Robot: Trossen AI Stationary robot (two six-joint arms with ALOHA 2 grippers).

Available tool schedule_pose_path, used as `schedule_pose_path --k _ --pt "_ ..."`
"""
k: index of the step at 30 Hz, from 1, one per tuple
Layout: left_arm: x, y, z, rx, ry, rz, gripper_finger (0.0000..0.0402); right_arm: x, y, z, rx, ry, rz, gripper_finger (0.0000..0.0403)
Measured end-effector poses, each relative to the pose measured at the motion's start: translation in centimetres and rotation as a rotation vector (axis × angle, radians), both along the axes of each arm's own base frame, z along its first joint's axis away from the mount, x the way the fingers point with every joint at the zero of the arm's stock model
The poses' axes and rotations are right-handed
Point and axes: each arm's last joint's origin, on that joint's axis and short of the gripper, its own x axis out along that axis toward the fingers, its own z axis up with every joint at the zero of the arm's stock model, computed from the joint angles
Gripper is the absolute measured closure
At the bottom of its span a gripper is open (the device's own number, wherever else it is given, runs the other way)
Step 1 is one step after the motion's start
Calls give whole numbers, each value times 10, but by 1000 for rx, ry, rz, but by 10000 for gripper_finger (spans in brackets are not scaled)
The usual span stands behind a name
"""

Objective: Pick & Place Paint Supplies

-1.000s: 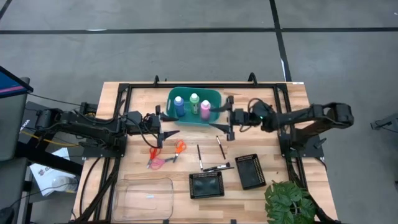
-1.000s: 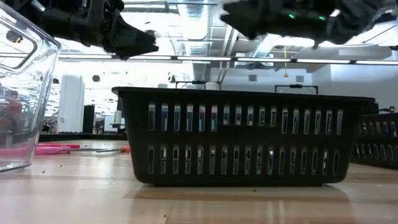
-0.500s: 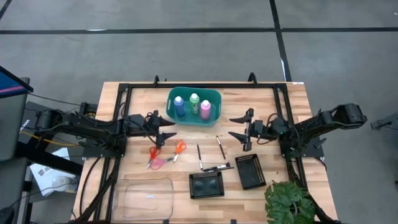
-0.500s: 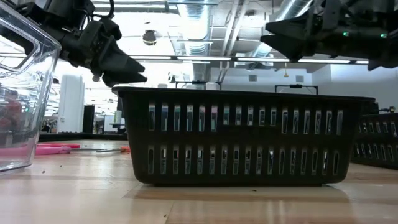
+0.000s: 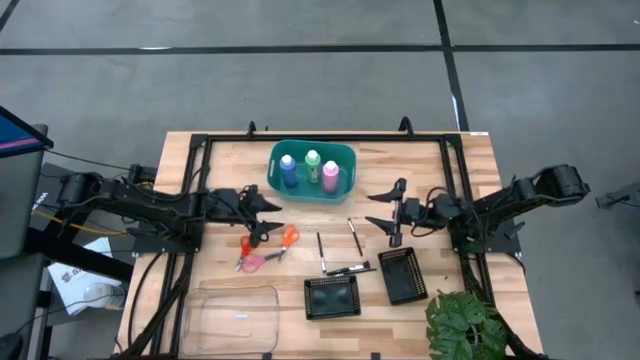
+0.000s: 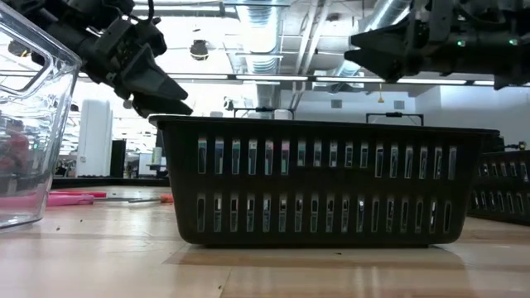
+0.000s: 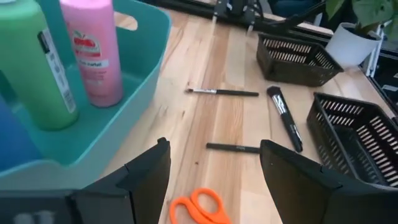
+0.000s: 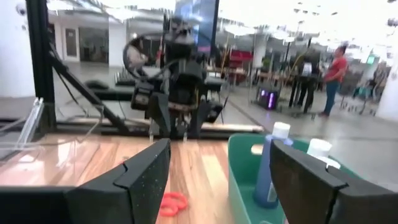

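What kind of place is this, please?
Probably a robotics lab or workshop in a large industrial hall: exposed silver ceiling ducts, a bare grey concrete floor, and a light wooden worktable carrying black robot arms.

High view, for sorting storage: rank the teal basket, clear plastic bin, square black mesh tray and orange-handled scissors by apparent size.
1. Clear plastic bin.
2. Teal basket.
3. Square black mesh tray.
4. Orange-handled scissors.
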Motion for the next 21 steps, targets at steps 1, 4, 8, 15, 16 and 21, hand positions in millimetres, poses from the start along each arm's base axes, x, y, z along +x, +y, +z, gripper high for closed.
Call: schedule_pose_path --k 1,4,8,15,16,21 --pt "1 0 0 4 7 -2 165 3 0 2 6 16 1 149" --pt "6 0 0 6 21 -3 165 14 0 6 40 99 -5 149" --pt "12 0 -7 42 71 -23 165 26 0 12 63 210 -13 149" --pt "10 0 -22 -38 196 -13 165 30 1 16 61 247 -10 149" --pt "9 -1 -24 -54 217 -7 165 30 1 16 60 252 -11 149" --pt "5 -2 -30 -129 280 34 165 30 1 15 59 261 -11 149"
